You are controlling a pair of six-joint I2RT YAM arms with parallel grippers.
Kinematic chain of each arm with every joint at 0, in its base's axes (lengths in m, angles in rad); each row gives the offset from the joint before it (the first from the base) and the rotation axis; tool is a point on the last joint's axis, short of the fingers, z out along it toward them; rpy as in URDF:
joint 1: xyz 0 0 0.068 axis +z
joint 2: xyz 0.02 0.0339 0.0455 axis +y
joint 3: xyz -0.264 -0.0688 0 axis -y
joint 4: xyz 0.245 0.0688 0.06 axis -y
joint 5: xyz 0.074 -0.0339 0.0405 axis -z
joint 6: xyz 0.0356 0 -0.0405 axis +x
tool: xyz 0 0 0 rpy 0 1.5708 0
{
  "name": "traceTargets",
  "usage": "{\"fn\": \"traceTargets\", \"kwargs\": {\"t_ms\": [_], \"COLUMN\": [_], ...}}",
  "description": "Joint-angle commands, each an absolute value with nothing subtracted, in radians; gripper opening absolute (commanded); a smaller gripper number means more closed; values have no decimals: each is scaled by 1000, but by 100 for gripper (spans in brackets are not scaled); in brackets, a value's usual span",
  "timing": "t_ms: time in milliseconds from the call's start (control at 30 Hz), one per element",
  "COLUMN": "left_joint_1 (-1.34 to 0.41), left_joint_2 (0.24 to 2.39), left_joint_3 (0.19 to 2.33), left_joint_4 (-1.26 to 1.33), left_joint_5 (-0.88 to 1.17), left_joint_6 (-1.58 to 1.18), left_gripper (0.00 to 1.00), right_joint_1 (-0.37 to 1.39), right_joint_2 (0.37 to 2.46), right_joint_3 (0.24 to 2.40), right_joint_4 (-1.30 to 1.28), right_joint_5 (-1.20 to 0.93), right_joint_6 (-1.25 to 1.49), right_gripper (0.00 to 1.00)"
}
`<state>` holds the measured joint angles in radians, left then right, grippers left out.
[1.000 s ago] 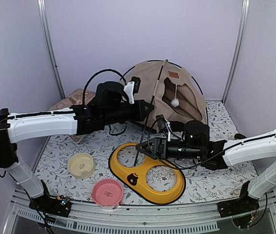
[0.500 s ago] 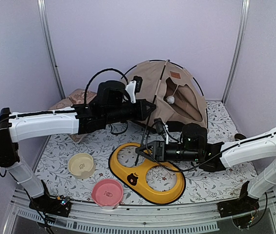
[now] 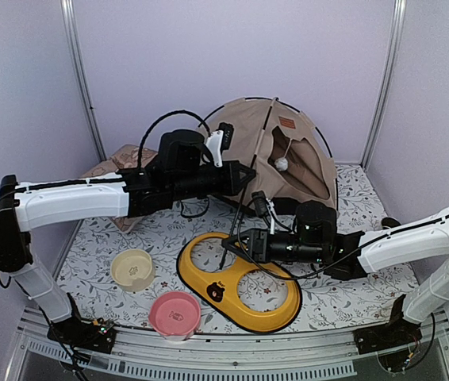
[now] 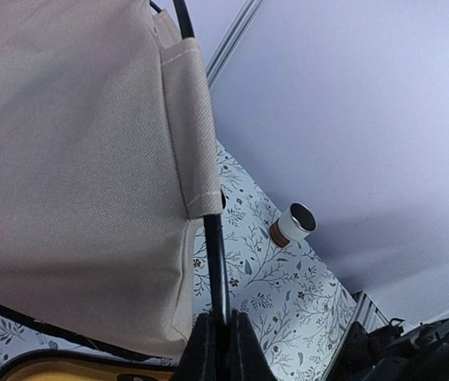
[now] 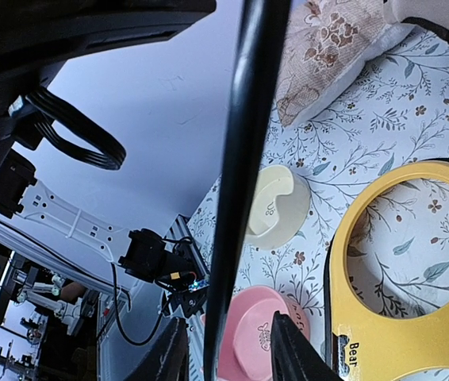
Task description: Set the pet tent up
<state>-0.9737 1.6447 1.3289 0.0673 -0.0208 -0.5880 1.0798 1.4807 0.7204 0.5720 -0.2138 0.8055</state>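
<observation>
Left arm: stretched rightward above the worktop; left tool clamped on a black pole.
Right arm: held low, pointing left; right tool parted astride the pole, gaps visible.
Pet tent: stood at the rear wall.
Clearance: yellow stand just beneath the right tool.

Black tent pole rising between the end effector fingers, a gap on either side, cream bowl and pink bowl just beyond on the floral desk, yellow feeder tray to the right, patterned pillow farther ahead
</observation>
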Motion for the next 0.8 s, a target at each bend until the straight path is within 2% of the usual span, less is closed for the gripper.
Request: {"fn": "traceTargets", "kwargs": {"t_ms": [0,400,467,667,700,767], "left_joint_1": [-992,-992,-992,-989,-988,-986], "left_joint_2": [1646,1659,1660,1639,1630,1600], "left_joint_3": [1373,1380,1379,1365,1359,1333], "left_joint_4": [119,131,142,120,110,97], "left_joint_5": [1,59,73,50,45,30], "left_joint_6": [-570,-576,-580,-543,-529,-503], "left_gripper": [0,0,0,0,1,19], "right_joint_1": [1081,1081,1081,1081,1081,1081], "right_joint_2": [1490,1513,1526,1504,1493,1472], "right_joint_3": [747,791,804,813,815,822], "right_joint_4": [547,475,463,437,428,406], "right_joint_5": [-198,-252,-260,-261,-261,-264], "right_joint_6": [771,733,730,724,721,711], "right_gripper": [36,33,29,3,0,0]}}
